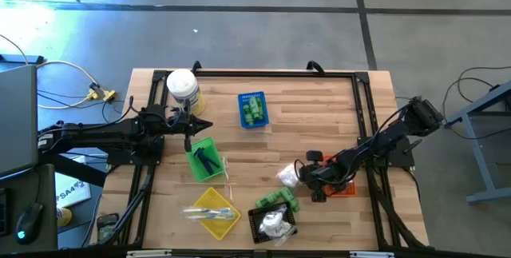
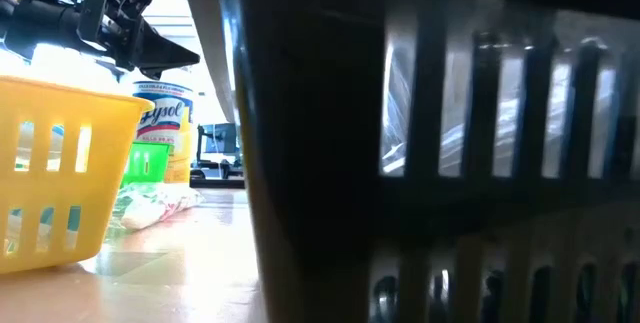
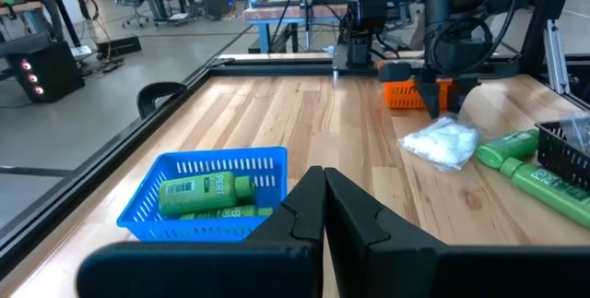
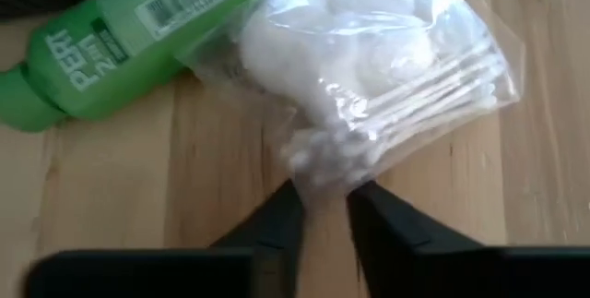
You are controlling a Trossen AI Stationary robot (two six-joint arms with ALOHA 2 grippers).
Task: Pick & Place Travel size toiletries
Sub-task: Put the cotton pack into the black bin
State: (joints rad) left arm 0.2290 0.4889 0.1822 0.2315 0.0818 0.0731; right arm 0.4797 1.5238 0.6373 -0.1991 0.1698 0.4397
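Observation:
A clear packet of white cotton pads and thin swabs lies on the wooden table, beside a green bottle that lies on its side. My right gripper is closing on the packet's edge; in the high view the gripper sits just right of the packet. One more green bottle lies near the black basket. My left gripper is shut and holds nothing. It hangs level above the table's left part. My right gripper has the packet's plastic edge between its two fingers, at the side of the packet toward the table's right. The fingers slant down at it from the table's right. The packet lies slack on the table.
A blue basket with green bottles stands at the far middle. A green basket, a yellow one and a black one stand along the near left and middle. An orange basket sits under the right arm. A white jar stands far left.

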